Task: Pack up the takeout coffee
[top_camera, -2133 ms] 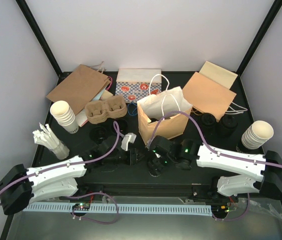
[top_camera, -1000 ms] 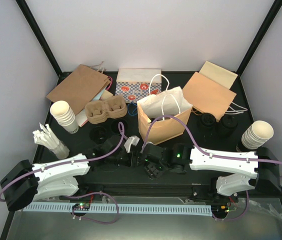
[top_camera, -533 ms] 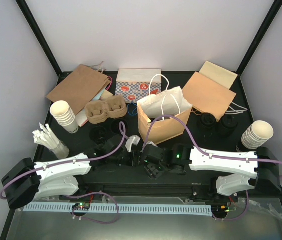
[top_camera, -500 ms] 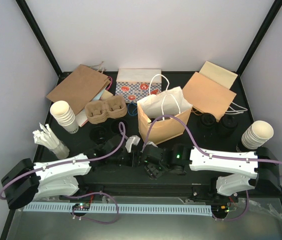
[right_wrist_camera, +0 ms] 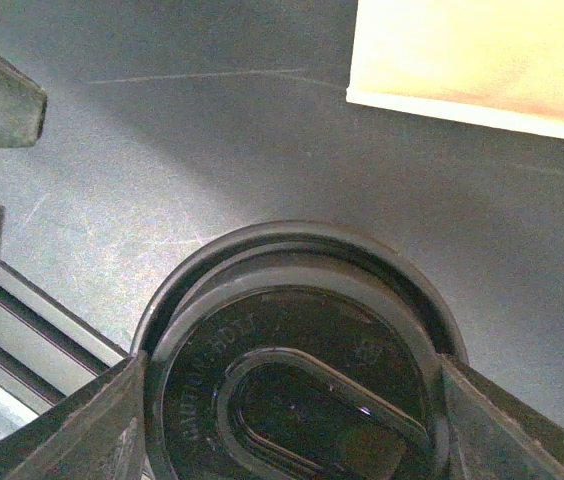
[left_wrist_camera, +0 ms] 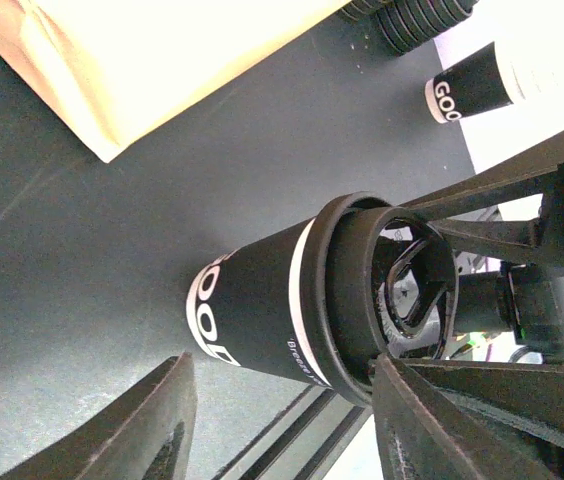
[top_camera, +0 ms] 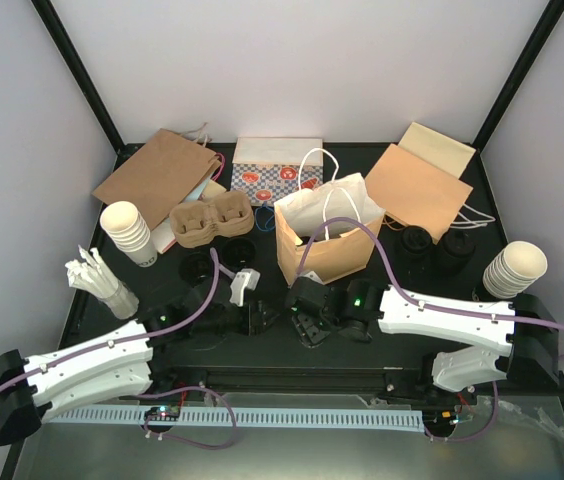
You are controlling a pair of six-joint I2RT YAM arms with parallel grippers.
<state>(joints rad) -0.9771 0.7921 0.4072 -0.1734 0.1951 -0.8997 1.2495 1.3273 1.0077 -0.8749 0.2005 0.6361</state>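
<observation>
One coffee cup (left_wrist_camera: 262,310) at near-edge centre, apparently gripped around the lid by right gripper (right_wrist_camera: 292,420); left gripper (left_wrist_camera: 282,385) now backed off, fingers spread. Looks handed over; left gripper back to cup next.

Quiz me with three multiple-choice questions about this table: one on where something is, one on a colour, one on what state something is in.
1. Where does the open, upright paper bag stand?
A. mid-table, beyond both end effectors
B. in the far left corner
C. at the near edge by the arm bases

2. What colour is the lid of the coffee cup between the fingers of the right end effector?
A. white
B. black
C. red

3. How is the left end effector?
A. shut tight on nothing
B. shut on the bag's handle
C. open, gripping nothing

Answers:
1 A: the top view shows the bag at the centre, past the arms' tips.
2 B: the right wrist view shows a black lid.
3 C: its fingers stand wide apart in the left wrist view.
</observation>
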